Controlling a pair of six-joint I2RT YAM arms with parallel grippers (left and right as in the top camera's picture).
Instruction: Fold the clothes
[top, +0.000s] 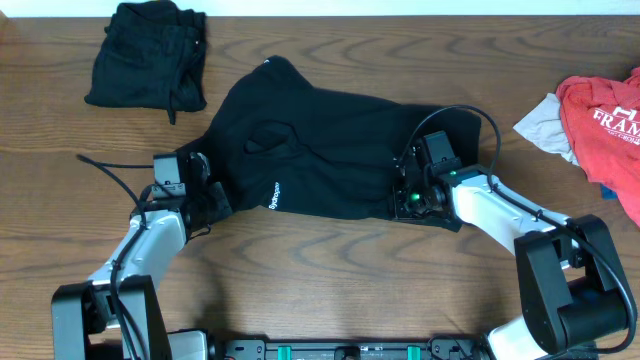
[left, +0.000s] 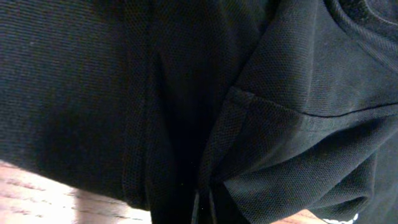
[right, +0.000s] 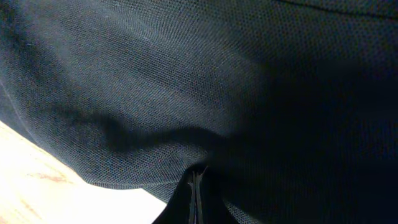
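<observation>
A black shirt (top: 330, 150) lies spread across the middle of the table, with small white print near its lower left edge. My left gripper (top: 212, 196) is shut on the shirt's lower left edge; its wrist view is filled with black mesh fabric (left: 186, 93) bunched at the fingertips (left: 204, 208). My right gripper (top: 408, 198) is shut on the shirt's lower right edge; the fabric (right: 155, 93) puckers into its closed fingertips (right: 196, 193).
A folded black garment (top: 148, 55) lies at the back left. A red shirt with white lettering (top: 605, 120) and a grey cloth (top: 543, 125) lie at the right edge. Bare wood shows along the front.
</observation>
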